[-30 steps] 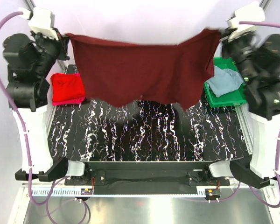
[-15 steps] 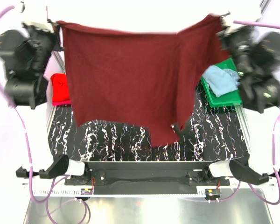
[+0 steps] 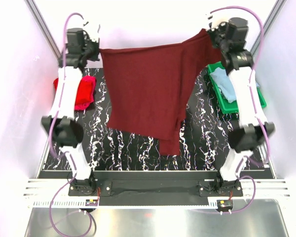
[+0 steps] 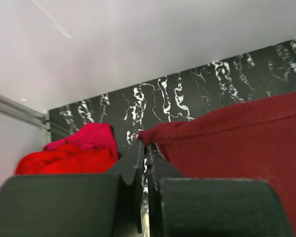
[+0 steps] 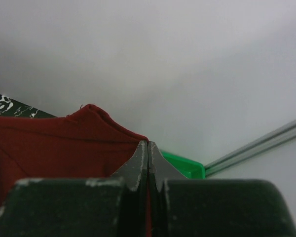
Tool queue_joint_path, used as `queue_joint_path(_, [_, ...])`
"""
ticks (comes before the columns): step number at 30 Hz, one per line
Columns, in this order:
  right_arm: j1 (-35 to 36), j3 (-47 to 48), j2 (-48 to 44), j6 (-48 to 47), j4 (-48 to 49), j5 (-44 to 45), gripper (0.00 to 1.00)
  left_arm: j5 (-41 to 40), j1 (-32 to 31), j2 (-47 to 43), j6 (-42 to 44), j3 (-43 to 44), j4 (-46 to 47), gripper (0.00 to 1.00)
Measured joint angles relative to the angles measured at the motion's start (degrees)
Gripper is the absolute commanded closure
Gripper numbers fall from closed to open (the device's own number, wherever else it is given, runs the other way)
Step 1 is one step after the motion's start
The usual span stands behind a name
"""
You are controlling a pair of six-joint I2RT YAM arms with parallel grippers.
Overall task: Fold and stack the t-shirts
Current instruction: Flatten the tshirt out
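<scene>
The dark maroon t-shirt (image 3: 148, 94) hangs spread between both grippers over the far half of the table, its lower end draped onto the table. My left gripper (image 3: 97, 48) is shut on its left corner (image 4: 147, 134). My right gripper (image 3: 210, 30) is shut on its right corner (image 5: 138, 139). The bright red t-shirt (image 3: 80, 92) lies folded at the far left with the pink t-shirt (image 4: 91, 136) beside it. The grey-blue t-shirt (image 3: 225, 81) lies crumpled in the green tray (image 3: 239, 104).
The black marbled table top (image 3: 128, 148) runs to the near edge. Aluminium frame posts (image 3: 42, 27) stand at the far corners. The green tray (image 5: 185, 164) sits at the far right below my right arm.
Both arms have come down and drawn inward over the far side of the table. The maroon shirt has gone with them and now hangs lower, with its lower end on the table.
</scene>
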Motion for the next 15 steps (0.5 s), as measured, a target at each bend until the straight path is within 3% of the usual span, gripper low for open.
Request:
queue_joint_path(5, [-0.9, 13.9, 14.4, 0.0, -0.2, -0.9, 1.00, -0.1, 0.3, 12.3, -1.5, 10.5, 0.5, 1.00])
queue_joint_path(8, [-0.9, 21.4, 19.7, 0.0, -1.8, -1.1, 1.00, -0.2, 0.4, 13.9, -1.7, 12.6, 1.7, 1.00])
queue_joint_path(12, [-0.9, 20.9, 18.0, 0.0, -1.9, -2.6, 1.00, -0.2, 0.6, 10.1, -1.9, 10.5, 4.9, 1.00])
queue_joint_path(15, [-0.9, 14.0, 11.1, 0.0, -1.4, -3.8, 1.00, -0.1, 0.7, 3.6, -2.4, 6.2, 6.4, 1.00])
